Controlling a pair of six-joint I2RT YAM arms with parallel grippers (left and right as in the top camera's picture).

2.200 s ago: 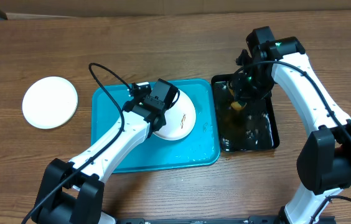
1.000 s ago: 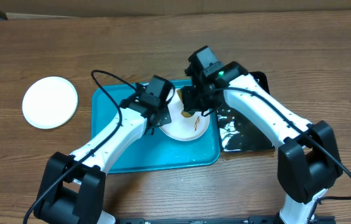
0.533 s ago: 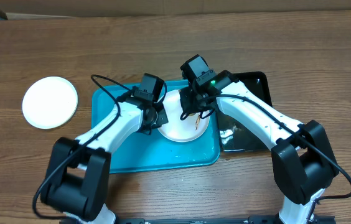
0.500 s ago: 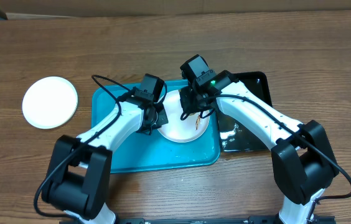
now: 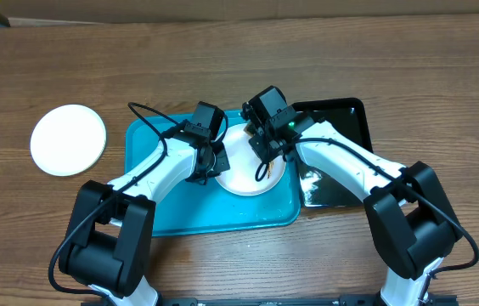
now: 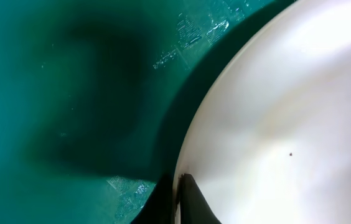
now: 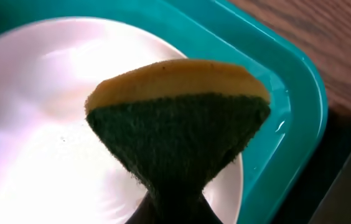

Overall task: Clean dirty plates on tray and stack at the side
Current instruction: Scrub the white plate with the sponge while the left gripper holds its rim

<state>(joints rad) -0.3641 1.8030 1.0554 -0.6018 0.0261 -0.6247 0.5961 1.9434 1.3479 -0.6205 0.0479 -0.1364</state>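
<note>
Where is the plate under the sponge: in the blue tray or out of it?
In the tray. Overhead, the plate under the sponge lies within the turquoise tray, blue showing around it.

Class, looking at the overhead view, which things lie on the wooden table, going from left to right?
Round white plate → large turquoise rectangular plastic tray → smaller glossy black rectangular tray

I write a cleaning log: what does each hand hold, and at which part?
Right hand: the sponge, pinched at one end so it fans out. Left hand: the plate, gripped at its rim.
</note>
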